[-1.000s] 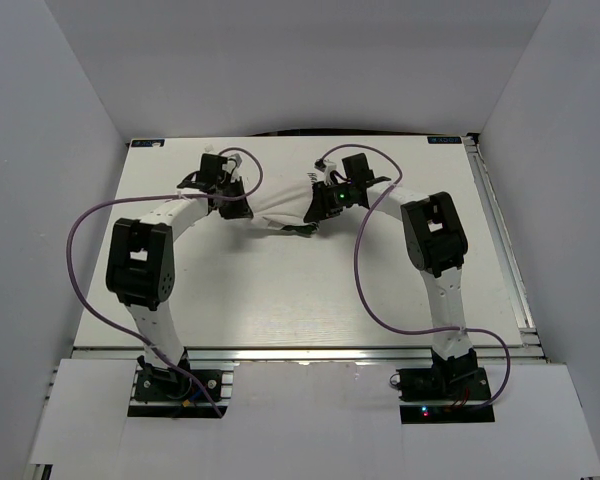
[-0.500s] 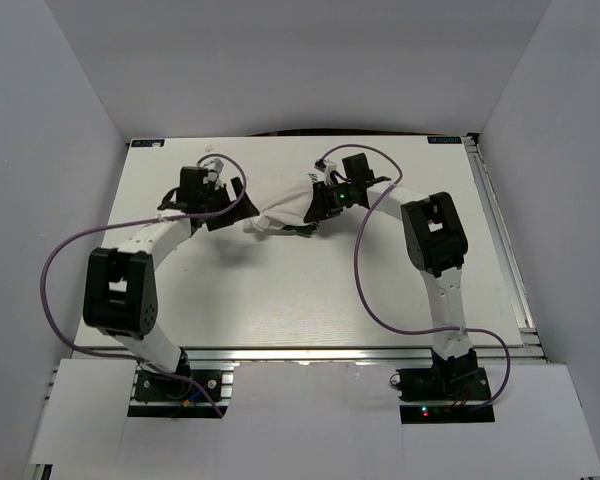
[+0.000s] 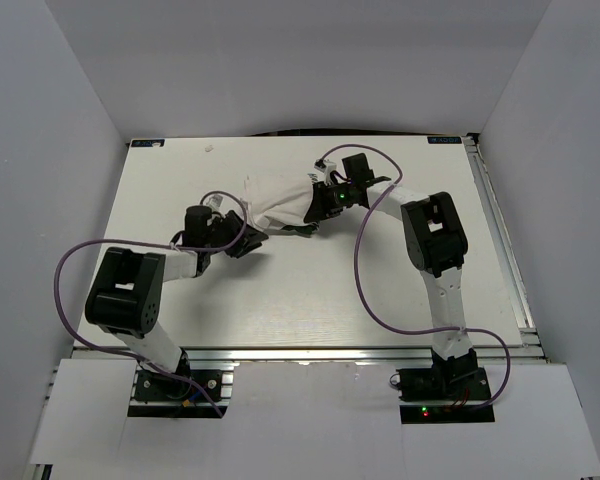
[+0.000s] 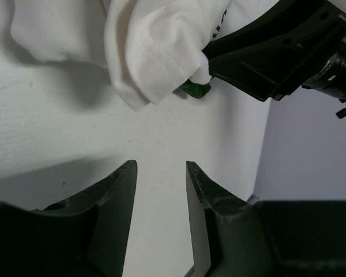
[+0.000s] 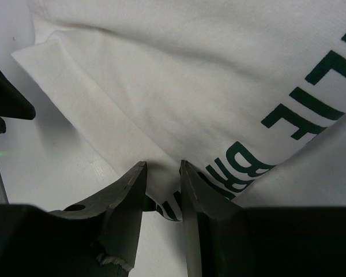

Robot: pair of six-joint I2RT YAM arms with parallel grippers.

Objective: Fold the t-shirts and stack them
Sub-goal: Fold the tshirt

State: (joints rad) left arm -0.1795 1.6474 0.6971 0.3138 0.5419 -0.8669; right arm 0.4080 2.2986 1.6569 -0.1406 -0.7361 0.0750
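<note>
t-shirt [image 3: 275, 198] bunched toward the far side of the table [image 3: 280, 300] — one fold pinched

the right gripper [image 3: 320, 200] is pressed onto a fold of the printed white cloth; the left gripper [image 3: 248, 240] is spread and empty over bare table, nearer the table's front edge. a fresh grasp is judged to be needed — the drooping corner by the green trim should be taken at its edge, one layer only, so the cloth can be drawn flat.
</note>
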